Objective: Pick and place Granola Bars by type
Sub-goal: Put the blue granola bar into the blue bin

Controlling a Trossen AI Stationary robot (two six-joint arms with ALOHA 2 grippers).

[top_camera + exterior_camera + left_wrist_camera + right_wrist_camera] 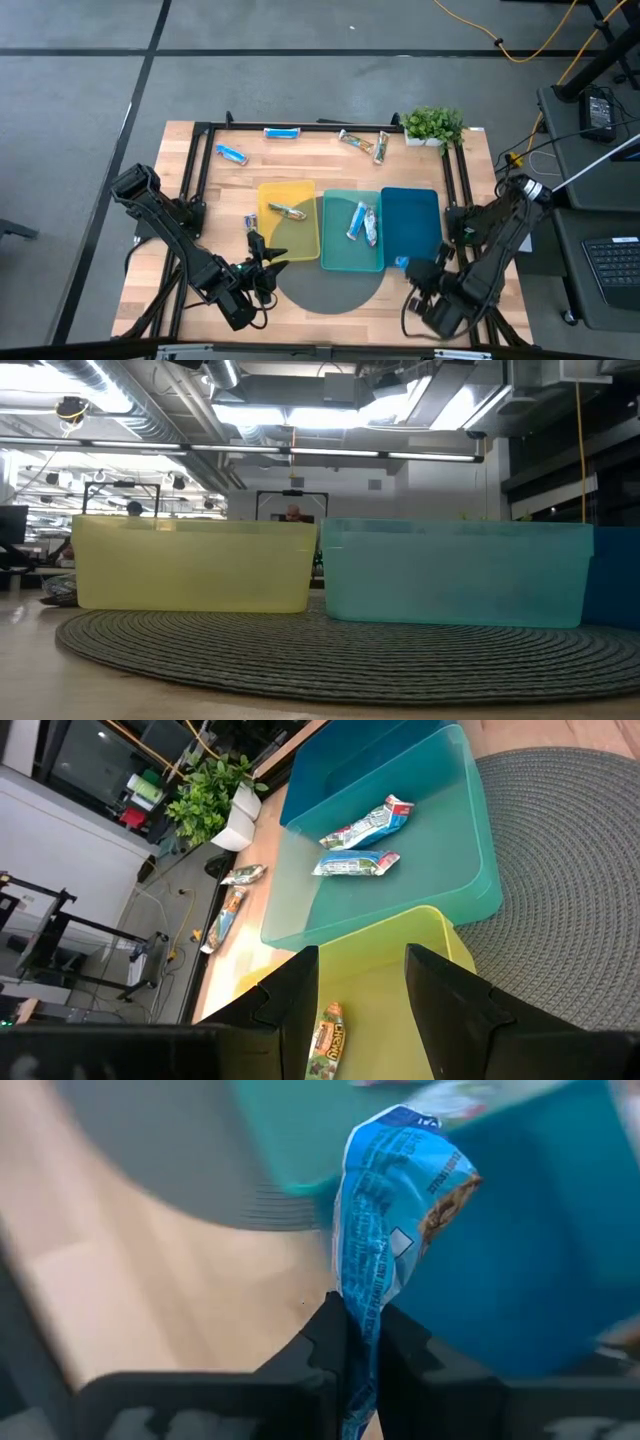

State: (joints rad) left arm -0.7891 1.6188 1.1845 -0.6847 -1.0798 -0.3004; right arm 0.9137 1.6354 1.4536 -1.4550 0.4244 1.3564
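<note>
Three bars sorted: one in yellow tray [300,192], two in teal tray [340,255]. Right pincer [362,1342] clamped on blue bar [385,1220] near dark blue tray [412,230]. Left pincer [362,995] open, empty, beside yellow tray. Bars [283,132] left along far tabletop [320,160] edge.

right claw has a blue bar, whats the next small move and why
Probably carry it over the dark blue tray and let go. The right claw is shut on a blue bar beside that tray, which looks empty; the teal tray holds blue-and-white bars.
</note>
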